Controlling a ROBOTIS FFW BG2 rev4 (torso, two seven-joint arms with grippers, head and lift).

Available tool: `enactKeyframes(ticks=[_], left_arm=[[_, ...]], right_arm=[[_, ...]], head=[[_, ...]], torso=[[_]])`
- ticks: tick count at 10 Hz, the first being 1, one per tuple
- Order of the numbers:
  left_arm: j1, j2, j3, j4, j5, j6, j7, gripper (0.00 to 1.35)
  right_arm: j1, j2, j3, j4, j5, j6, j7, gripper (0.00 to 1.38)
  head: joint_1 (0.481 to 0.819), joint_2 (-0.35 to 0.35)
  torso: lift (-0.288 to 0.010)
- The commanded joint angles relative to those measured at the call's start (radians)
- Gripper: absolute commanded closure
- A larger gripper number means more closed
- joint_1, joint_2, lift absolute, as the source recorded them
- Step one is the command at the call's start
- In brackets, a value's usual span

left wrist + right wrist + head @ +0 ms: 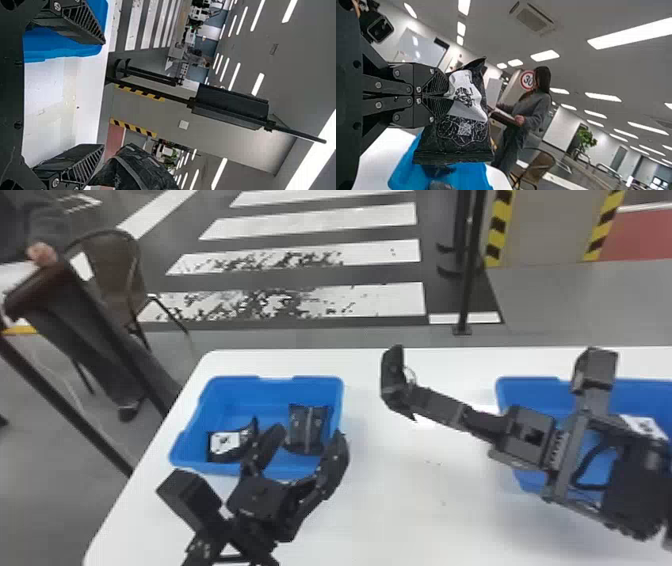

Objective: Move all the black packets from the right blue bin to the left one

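Black, shiny and white-labelled, a soft packet (pixel 392 372) is clamped in the closed fingers of the right gripper (pixel 413 391) above a white table (pixel 400 500), near three o'clock from the head view's centre. Toward eight o'clock, the left open-topped blue plastic bin (pixel 265 392) holds two more: a white-labelled black packet (pixel 225 444) at the bin's eight o'clock and a dark packet with a pale seam (pixel 301 425) at its three. Empty, the left gripper (pixel 309 433) spreads two black fingers over its near side. The right blue plastic bin (pixel 512 390) sits toward four o'clock, partly behind the right arm.
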Motion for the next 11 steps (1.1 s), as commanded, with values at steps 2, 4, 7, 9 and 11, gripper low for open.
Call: enactKeyframes(ticks=[2,4,7,9,11], left_arm=[[-0.008,-0.002,0.004,0.026,-0.011,-0.016,0.0,0.11],[-0.03,0.004,-0.015,0.029,-0.085,-0.068,0.0,0.11],[-0.047,0.016,-0.063,0.029,-0.065,-0.097,0.0,0.11],[-0.062,0.03,-0.109,0.029,-0.025,-0.134,0.0,0.11],[-0.065,0.035,-0.121,0.029,-0.027,-0.173,0.011,0.11]], right_arm=[[-0.021,-0.002,0.02,-0.001,-0.061,0.01,0.002,1.16],[-0.08,-0.002,0.096,0.087,-0.269,0.005,0.017,1.16],[-0.1,0.003,0.149,0.122,-0.34,-0.022,0.028,1.16],[-0.107,0.003,0.181,0.153,-0.388,-0.032,0.034,1.16],[-0.105,0.003,0.207,0.166,-0.404,-0.032,0.033,1.16]], head=[[0.695,0.234],[0.695,0.251],[0.695,0.252],[0.695,0.24],[0.695,0.226]], torso=[[-0.14],[-0.14],[-0.14],[-0.14],[-0.14]])
